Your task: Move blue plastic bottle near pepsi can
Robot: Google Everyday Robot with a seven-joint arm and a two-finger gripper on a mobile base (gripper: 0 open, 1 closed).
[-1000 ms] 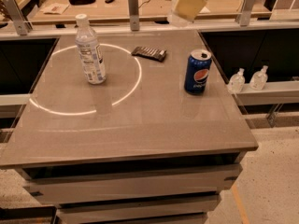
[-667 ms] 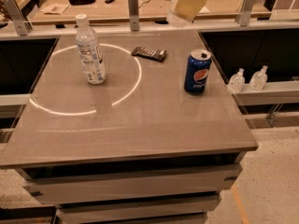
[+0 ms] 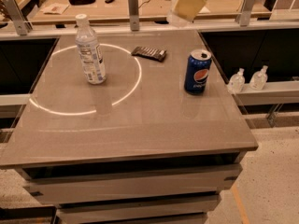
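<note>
Bottle (image 3: 90, 50) stands upright, cap up, well apart from pepsi can (image 3: 197, 72); tool (image 3: 188, 6) hovers beyond, its state untellable.

- The gripper (image 3: 190, 3) hangs at the top of the frame, right of centre.
- A dark wrapper (image 3: 149, 53) lies between the blue plastic bottle (image 3: 90, 50), upper left, and the pepsi can (image 3: 197, 72).
- Below them the table (image 3: 140, 125) is open.

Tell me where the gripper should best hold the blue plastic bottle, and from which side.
Probably around the labelled middle of the blue plastic bottle, coming sideways: it stands upright, tall and narrow. The gripper hangs high over the far edge of the table.
</note>
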